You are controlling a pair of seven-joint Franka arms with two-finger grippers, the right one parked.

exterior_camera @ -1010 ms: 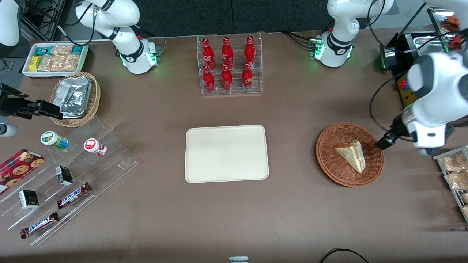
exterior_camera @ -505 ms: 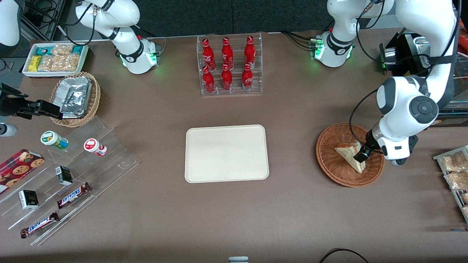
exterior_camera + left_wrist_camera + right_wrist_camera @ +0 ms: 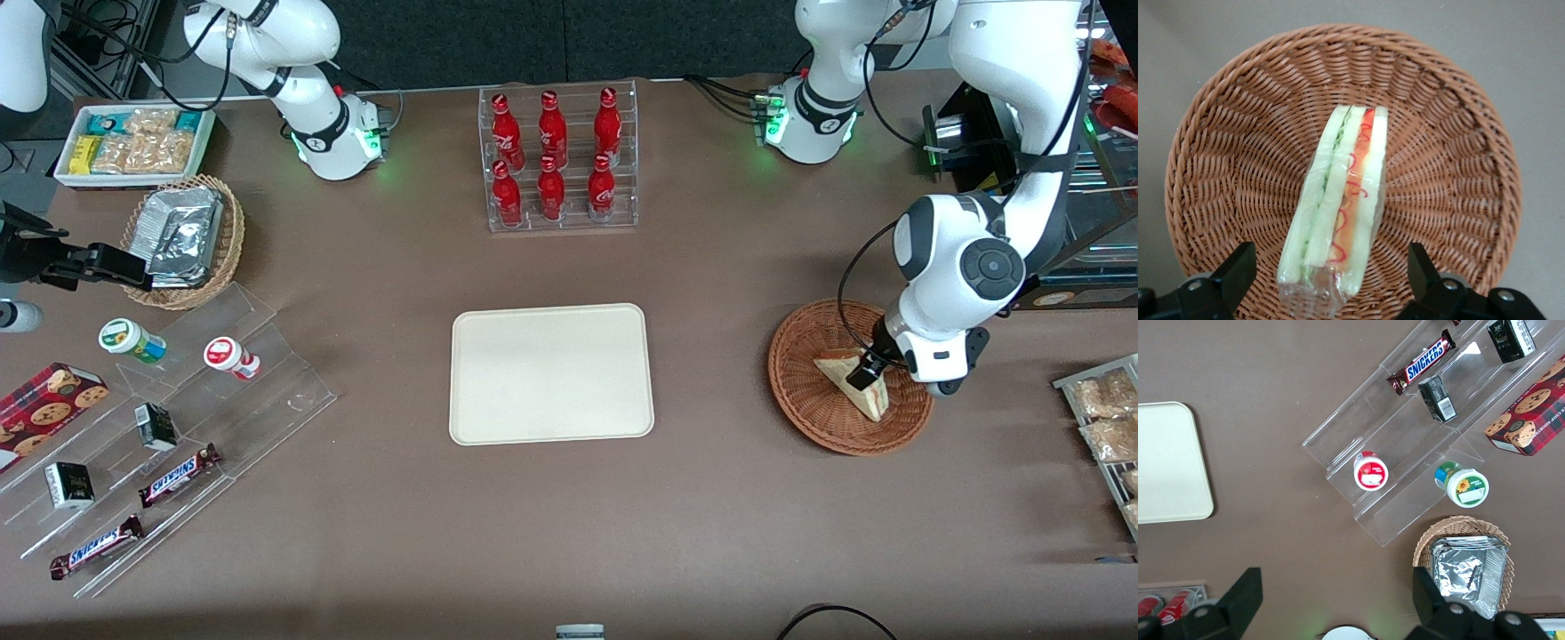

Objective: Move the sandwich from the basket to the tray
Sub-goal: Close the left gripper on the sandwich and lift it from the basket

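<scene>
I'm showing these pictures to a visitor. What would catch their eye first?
Probably the gripper, open and poised over the sandwich in the basket toward the working arm's end. Next, the red bottles in their clear rack, farther from the front camera than the bare tray.

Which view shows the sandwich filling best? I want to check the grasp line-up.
The left wrist view: the sandwich lies cut edge up in the basket, between the open gripper fingers. The front view shows only a small wedge partly covered by the gripper. The right wrist view does not show it.
</scene>
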